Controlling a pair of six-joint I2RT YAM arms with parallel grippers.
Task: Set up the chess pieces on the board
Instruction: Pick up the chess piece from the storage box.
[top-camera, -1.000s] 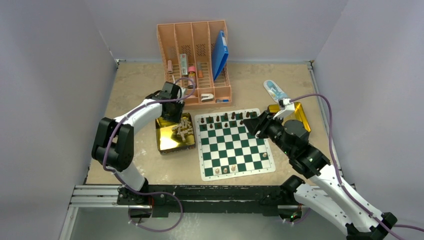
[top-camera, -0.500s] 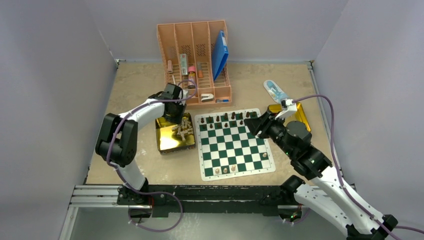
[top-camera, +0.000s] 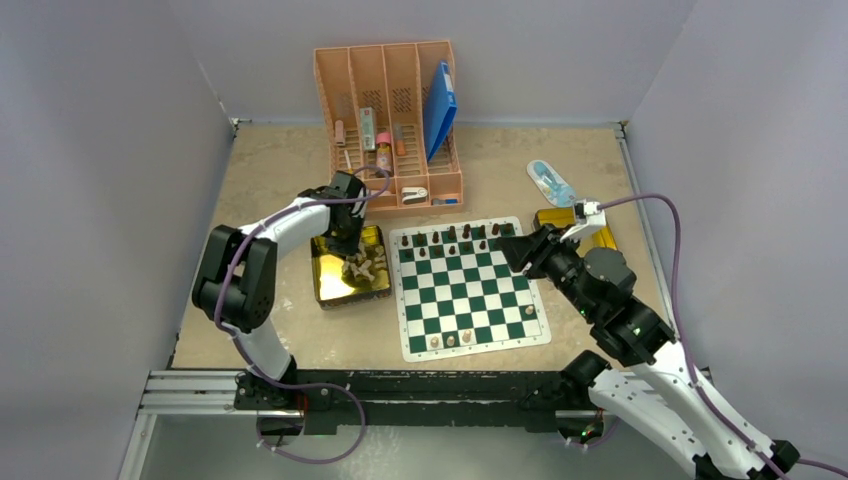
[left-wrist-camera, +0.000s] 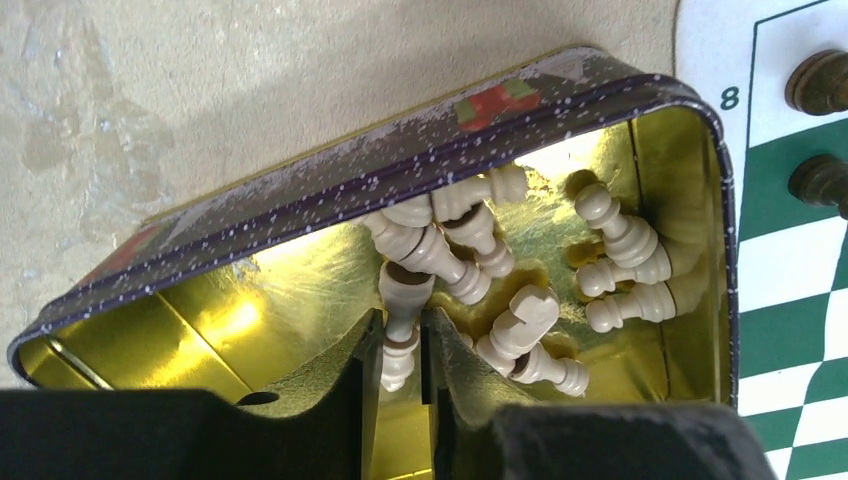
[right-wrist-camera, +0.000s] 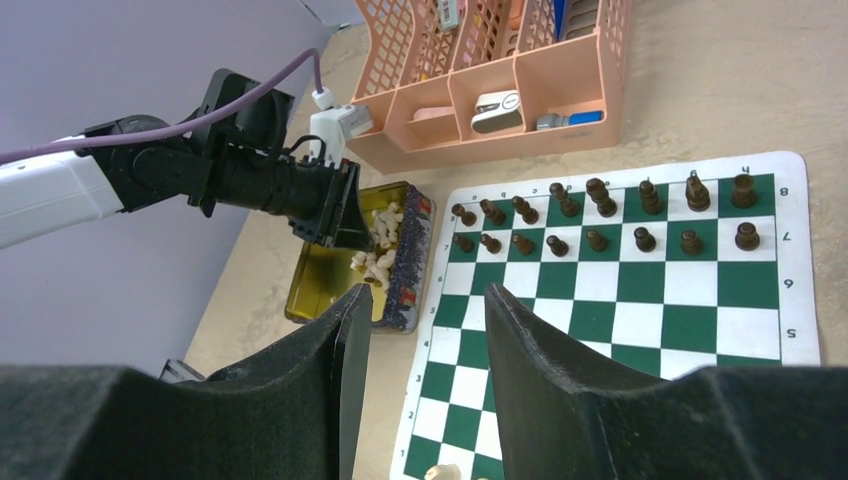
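Overhead, we see the board (top-camera: 470, 290) in the middle of the table (top-camera: 280, 170), with dark pieces (top-camera: 466, 232) filling its two far rows and a few pale pieces (top-camera: 450, 340) by its near edge. Just left of it lies a gold tin (top-camera: 332, 285), and the left gripper (top-camera: 352, 258) dips into it. The right gripper (top-camera: 512, 250) hangs over the board's far right corner. A pink organiser (top-camera: 395, 110) stands at the far side. From the left wrist, we find the jaws standing narrow, closing on one pale piece (left-wrist-camera: 398, 345) from the heap in the tin. From the right wrist, we see jaws spread with nothing between them, the board below
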